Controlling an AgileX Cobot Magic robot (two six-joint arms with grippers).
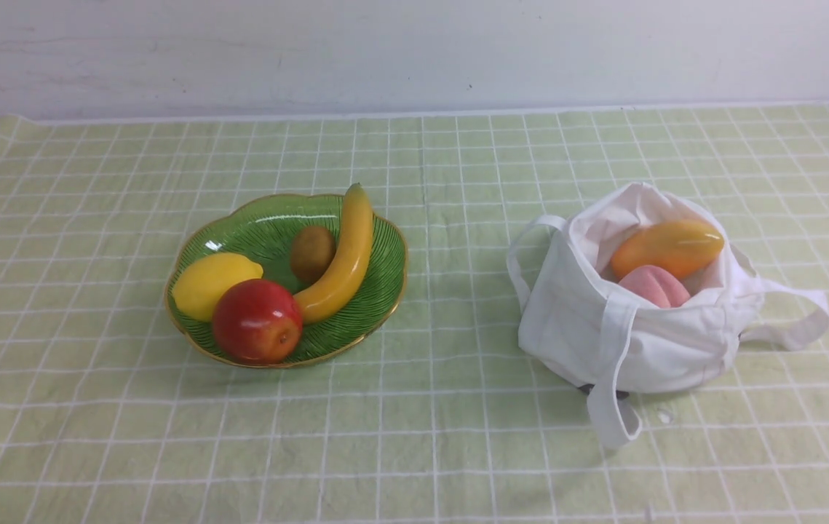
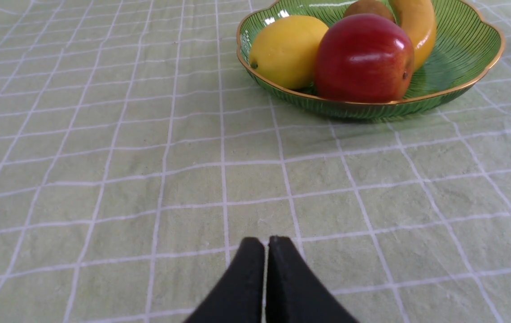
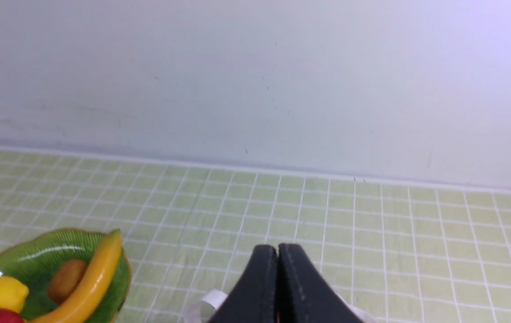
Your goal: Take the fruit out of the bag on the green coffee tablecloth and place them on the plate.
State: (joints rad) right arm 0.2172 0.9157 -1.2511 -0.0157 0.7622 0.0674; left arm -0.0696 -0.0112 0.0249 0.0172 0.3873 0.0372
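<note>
The white cloth bag (image 1: 625, 327) stands open on the right of the green grid tablecloth (image 1: 458, 437). An orange-yellow mango (image 1: 667, 247) and a pale pink peach (image 1: 653, 286) lie inside it. The green gold-rimmed plate (image 1: 385, 284) on the left holds a yellow banana (image 1: 345, 258). Neither gripper shows in the front view. My left gripper (image 2: 267, 242) is shut and empty, low over the cloth short of the plate (image 2: 461, 85). My right gripper (image 3: 277, 249) is shut and empty, with a bit of white bag strap (image 3: 208, 301) below it.
The plate also holds a yellow lemon (image 1: 212, 284), a red apple (image 1: 257, 320) and a brown kiwi (image 1: 312, 251). The bag's long straps (image 1: 792, 320) trail onto the cloth. A pale wall (image 1: 414, 51) bounds the far edge.
</note>
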